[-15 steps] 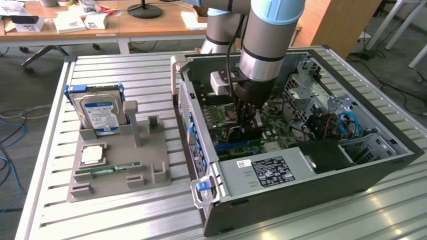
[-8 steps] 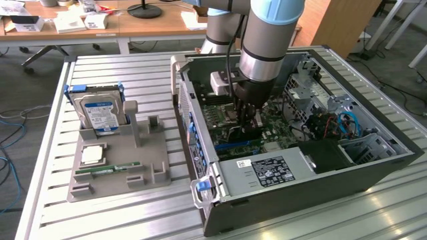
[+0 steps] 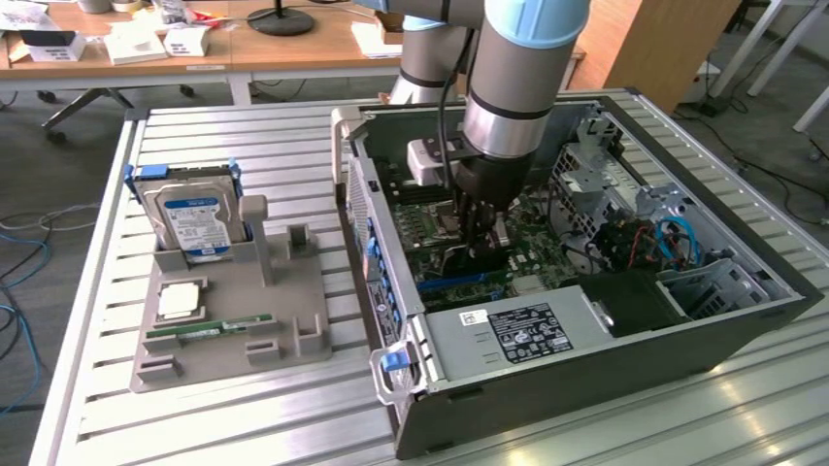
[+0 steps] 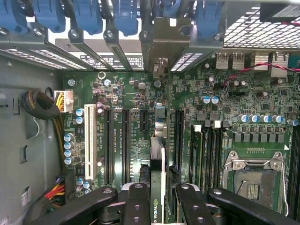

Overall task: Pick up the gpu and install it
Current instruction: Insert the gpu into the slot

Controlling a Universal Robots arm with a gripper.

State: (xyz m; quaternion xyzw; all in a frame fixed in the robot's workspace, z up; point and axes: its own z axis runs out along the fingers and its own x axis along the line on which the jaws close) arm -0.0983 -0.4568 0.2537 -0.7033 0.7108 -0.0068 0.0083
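Clamped edge-on between the 2 black fingers [image 4: 136, 201] of the gripper [image 4: 161, 196] is the gpu [image 4: 157, 157], a thin card seen along its top edge, with a green logo strip right at the pads. The jaws are closed on it from both flat faces. The card hangs straight below the wrist, so there is no reach left to make toward it; what matters is how it lies against the motherboard [image 4: 140, 93]. Its long axis runs parallel to the black expansion slots [image 4: 126, 140] and points away from the gripper toward the rear bracket openings with their blue latches [image 4: 89, 14]. It sits to one side of the white slot [image 4: 90, 140] and the 2 long black ones, roughly between them and the CPU socket [image 4: 251, 178]. Whether its lower edge has met a slot cannot be told, because the card's own top edge hides that contact. The wrist view gives this alignment slot by slot – but nothing of height. The exterior view supplies the rest: the 1 arm reaches down into the open computer case [image 3: 725, 320], with the gripper low over the board and near the power supply [image 3: 518, 335]. Well apart on the exterior view's left, a grey holder [image 3: 233, 340] on the table carries the hard drive [image 3: 194, 218] upright and the RAM stick [image 3: 208, 332] standing on its long edge.
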